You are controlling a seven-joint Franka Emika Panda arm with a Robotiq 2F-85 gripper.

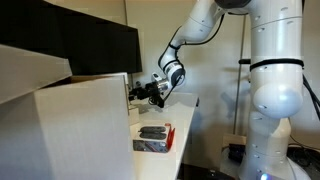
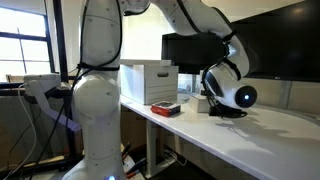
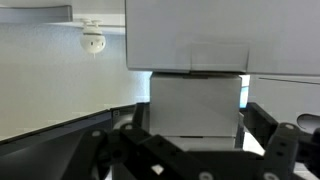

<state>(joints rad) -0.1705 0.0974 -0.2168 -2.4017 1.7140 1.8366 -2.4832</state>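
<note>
Exterior view: gripper (image 1: pixel 138 94) hangs over the worktop (image 1: pixel 185 112), just beside the white box (image 1: pixel 90 120); finger spread not readable. Exterior view: gripper (image 2: pixel 210 102) sits low, near a red-and-black case (image 2: pixel 165 108), with the box (image 2: pixel 150 82) behind. Wrist view: fingers (image 3: pixel 278 150) stand wide apart and grip nothing, and the box (image 3: pixel 195 105) sits ahead in the gap, untouched.

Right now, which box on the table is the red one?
The small, low box. The tall box beside it is white and much bigger.
</note>
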